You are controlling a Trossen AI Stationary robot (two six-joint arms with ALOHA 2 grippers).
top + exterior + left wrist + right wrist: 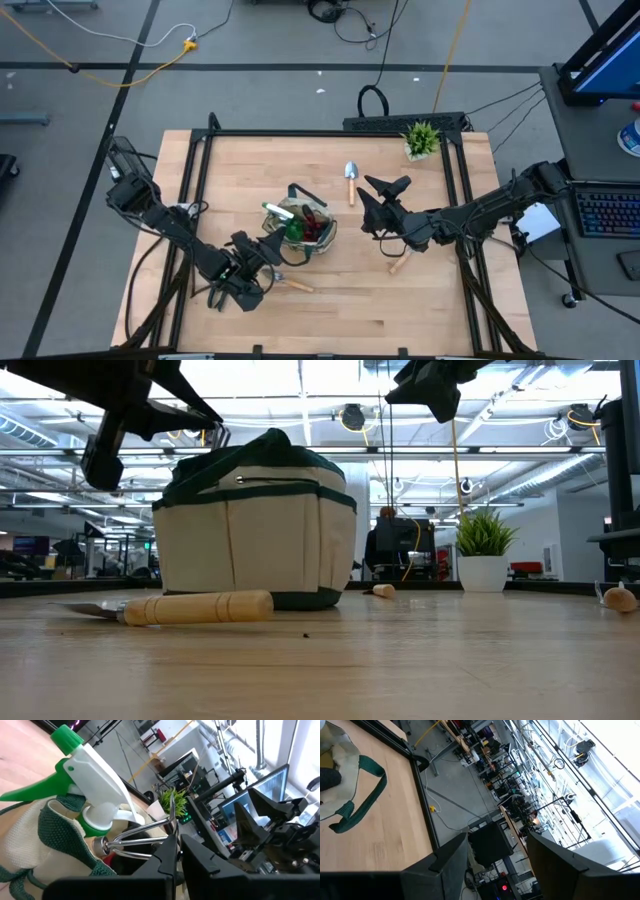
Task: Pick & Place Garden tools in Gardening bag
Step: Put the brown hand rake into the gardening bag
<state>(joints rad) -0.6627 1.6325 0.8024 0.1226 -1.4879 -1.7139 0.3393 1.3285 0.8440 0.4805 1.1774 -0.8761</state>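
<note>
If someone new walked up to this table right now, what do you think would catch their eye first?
Probably the gardening bag near the table's middle, stuffed with a green spray bottle and something red. The left gripper hangs right beside it with fingers nearly together, and the right gripper hovers open on the other side. After that, a wooden-handled trowel lying alone and the small potted plant at the far edge.

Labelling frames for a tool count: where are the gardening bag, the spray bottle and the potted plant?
gardening bag (255, 535), low view, front fabric panel.
spray bottle (92, 767), left wrist view, white sprayer head.
potted plant (421, 137), high view, green leaves.
</note>
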